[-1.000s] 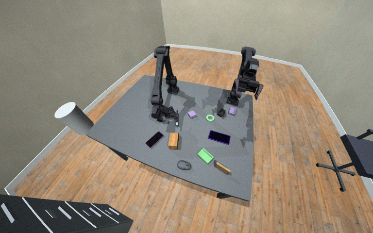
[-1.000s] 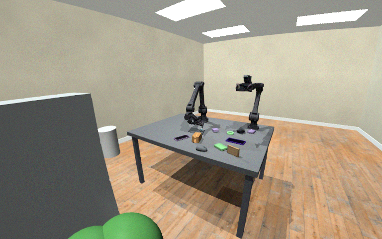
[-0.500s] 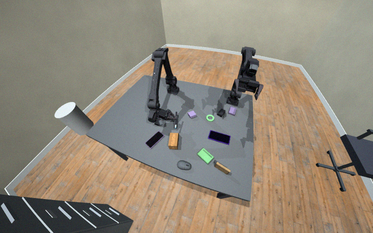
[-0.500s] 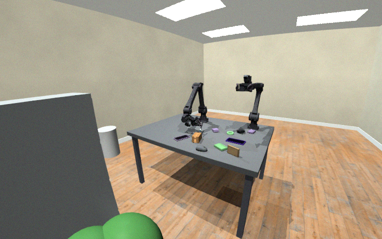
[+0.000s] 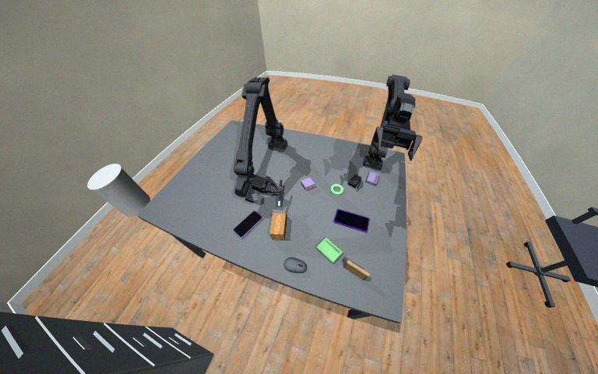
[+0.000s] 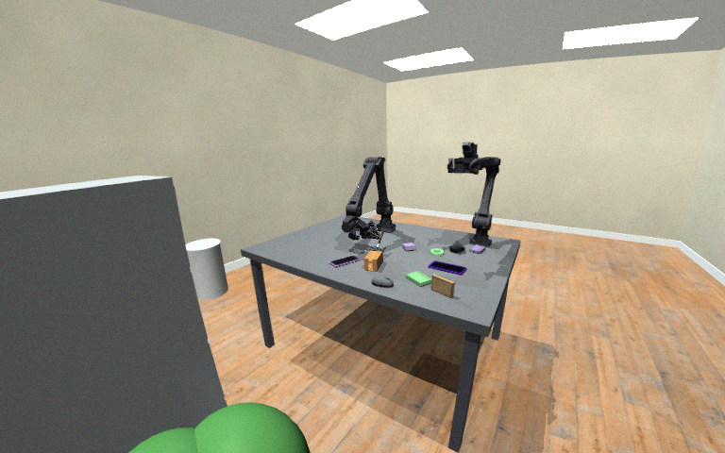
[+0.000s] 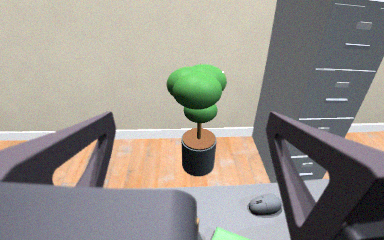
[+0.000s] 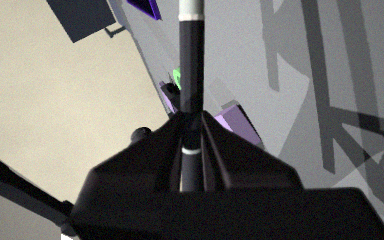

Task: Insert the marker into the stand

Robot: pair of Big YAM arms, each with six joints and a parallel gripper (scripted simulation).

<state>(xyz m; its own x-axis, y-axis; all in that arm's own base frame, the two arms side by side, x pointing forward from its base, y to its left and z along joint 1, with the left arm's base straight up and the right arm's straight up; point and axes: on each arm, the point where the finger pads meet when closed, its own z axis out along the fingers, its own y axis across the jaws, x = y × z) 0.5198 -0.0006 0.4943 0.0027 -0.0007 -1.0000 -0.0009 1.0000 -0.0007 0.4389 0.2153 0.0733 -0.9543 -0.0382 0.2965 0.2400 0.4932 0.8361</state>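
Right jaws [image 5: 280, 191] [image 6: 379, 233], left side: clenched on marker [image 5: 279, 196] [image 6: 379, 243] [image 8: 192, 65], outside any container. Left jaws [image 5: 395, 150] [image 6: 462, 166], far right: released. Orange block [image 5: 277, 224] [image 6: 373, 260]: contents unclear.

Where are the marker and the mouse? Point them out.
marker [image 5: 280, 198] [image 6: 379, 242] [image 8: 192, 65]: top, exterior and right wrist views; on the dark barrel.
mouse [image 5: 294, 265] [image 6: 381, 281] [image 7: 267, 204]: top, exterior and left wrist views; on the upper shell.

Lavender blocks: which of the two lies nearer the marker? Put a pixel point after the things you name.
The lavender block [image 5: 307, 182] [image 6: 408, 246] [image 8: 242, 125] between the marker [image 5: 279, 197] [image 6: 379, 243] [image 8: 192, 65] and the green ring [image 5: 336, 193] [image 6: 437, 254] [image 8: 176, 78]; the other [image 5: 372, 178] [image 6: 477, 248] [image 8: 170, 103] lies beyond the ring.
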